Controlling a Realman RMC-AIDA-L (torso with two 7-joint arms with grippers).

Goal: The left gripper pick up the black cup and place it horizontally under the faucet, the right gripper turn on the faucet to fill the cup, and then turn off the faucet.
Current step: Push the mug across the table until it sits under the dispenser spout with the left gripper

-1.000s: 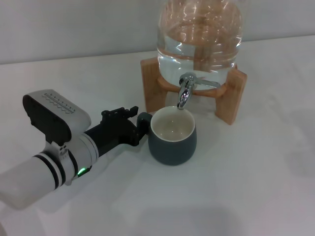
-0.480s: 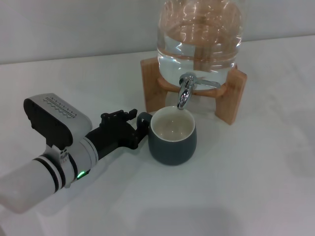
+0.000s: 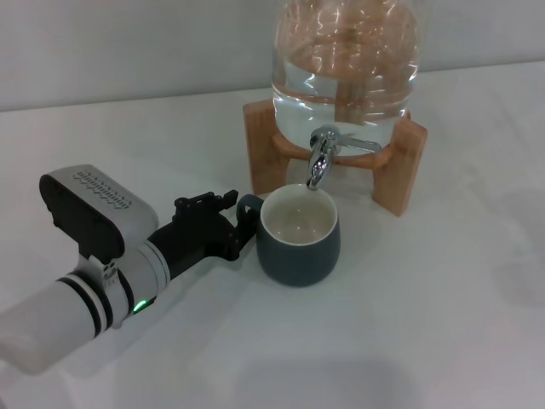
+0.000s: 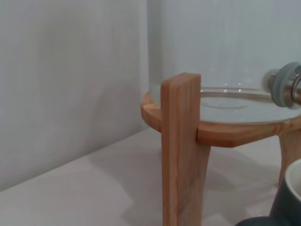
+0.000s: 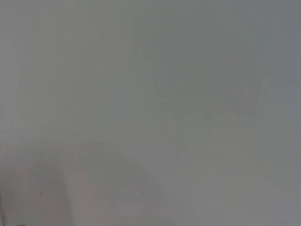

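You had a glass jar of water on its wooden stand, and everything else sat in front of that stand. The left gripper lay low, its long body pointing at the stand, fingers part open at the handle of the black cup. That cup stood upright, mouth up, handle toward the gripper, directly beneath the faucet, whose spout pointed down into it. The right gripper was out of sight.

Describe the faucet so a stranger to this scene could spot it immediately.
Find the big clear glass jar of water on its wooden stand. The faucet juts from the jar's base, just above the black cup. It is the only shiny chrome piece, small, with a curved spout.
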